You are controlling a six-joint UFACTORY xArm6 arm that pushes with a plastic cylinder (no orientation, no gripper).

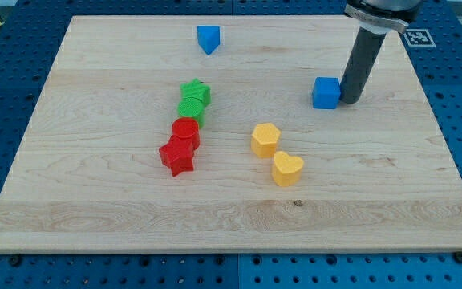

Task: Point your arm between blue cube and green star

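Observation:
The blue cube (325,92) sits at the view's upper right on the wooden board (95,201). My tip (349,100) rests just right of the cube, touching or nearly touching its right side. The green star (196,92) lies left of centre, far to the left of my tip, with a green round block (190,110) right below it.
A second blue block (208,38), wedge-like, lies near the view's top. A red cylinder (185,130) and a red star (177,156) continue the line below the green blocks. A yellow hexagon (266,139) and a yellow heart (287,168) lie at centre right.

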